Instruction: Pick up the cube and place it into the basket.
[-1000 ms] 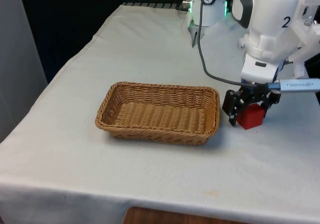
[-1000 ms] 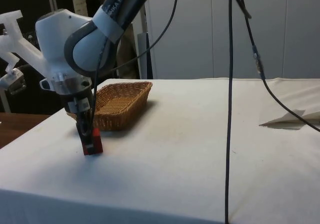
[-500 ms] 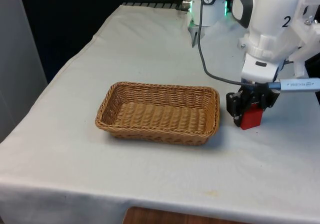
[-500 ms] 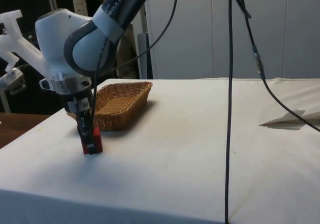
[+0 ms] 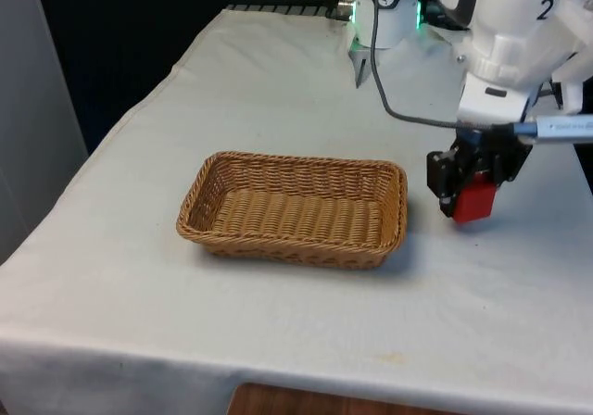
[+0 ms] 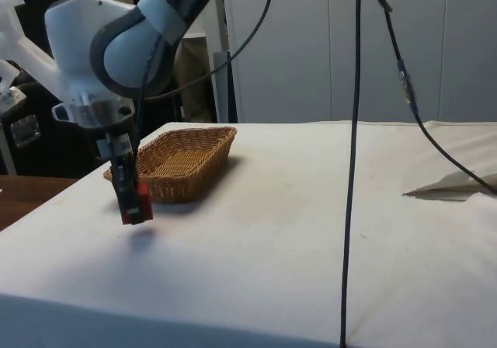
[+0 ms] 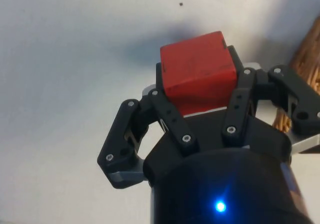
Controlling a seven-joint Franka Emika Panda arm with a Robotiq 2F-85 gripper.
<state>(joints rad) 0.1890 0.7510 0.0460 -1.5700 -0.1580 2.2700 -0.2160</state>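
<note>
A red cube (image 5: 477, 203) hangs just above the white cloth, to the front view's right of the basket (image 5: 278, 245). My black gripper (image 5: 470, 198) is shut on it, fingers pressed against two opposite faces. In the side view the cube (image 6: 144, 201) and gripper (image 6: 133, 207) float above a faint shadow on the cloth, in front of the basket's (image 6: 186, 183) near end. The wrist view has the cube (image 7: 197, 66) clamped between the fingers of the gripper (image 7: 198, 86), with the basket's wicker edge (image 7: 307, 54) close beside it. The oblong wicker basket holds nothing.
The robot's base (image 5: 384, 17) stands at the table's far end. Black cables (image 6: 353, 130) hang down over the table in the side view. A folded white sheet (image 6: 454, 185) lies on the cloth far from the basket. The table's front edge (image 5: 306, 378) is near.
The open fingers around the cube shut on it, and the gripper rose, lifting the cube off the cloth. The basket has not moved.
</note>
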